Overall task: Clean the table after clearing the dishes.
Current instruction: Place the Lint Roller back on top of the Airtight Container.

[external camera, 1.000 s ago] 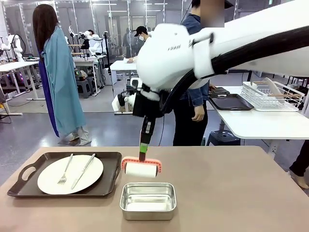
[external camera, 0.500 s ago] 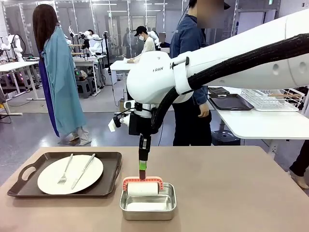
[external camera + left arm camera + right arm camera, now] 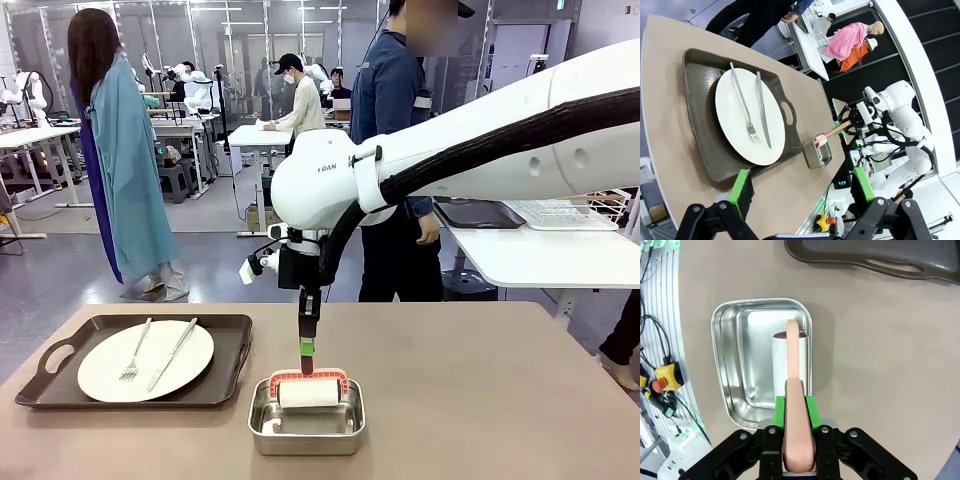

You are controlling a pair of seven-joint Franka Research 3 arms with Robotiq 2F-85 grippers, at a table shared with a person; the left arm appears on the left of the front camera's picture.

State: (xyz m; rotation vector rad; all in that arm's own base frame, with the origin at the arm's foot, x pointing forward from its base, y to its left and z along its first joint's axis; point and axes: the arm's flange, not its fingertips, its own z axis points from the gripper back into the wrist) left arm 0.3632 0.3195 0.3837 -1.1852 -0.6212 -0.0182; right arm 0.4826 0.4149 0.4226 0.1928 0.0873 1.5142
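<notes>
Your right fingers [image 3: 780, 412] are clenched on the roller [image 3: 790, 365] handle, its head down in the pan [image 3: 735, 365]. Your left fingers [image 3: 742, 186] hang released above the counter [image 3: 667, 65] by the tray [image 3: 697, 140].

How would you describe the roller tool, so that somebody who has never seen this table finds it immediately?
On the wide tan table, look right of the dark tray with the white plate, at the small steel pan. The roller is inside that pan: a white cylinder in a salmon-pink frame. Unlike its neighbours, it has a pink handle standing up into the shut right pincer.
</notes>
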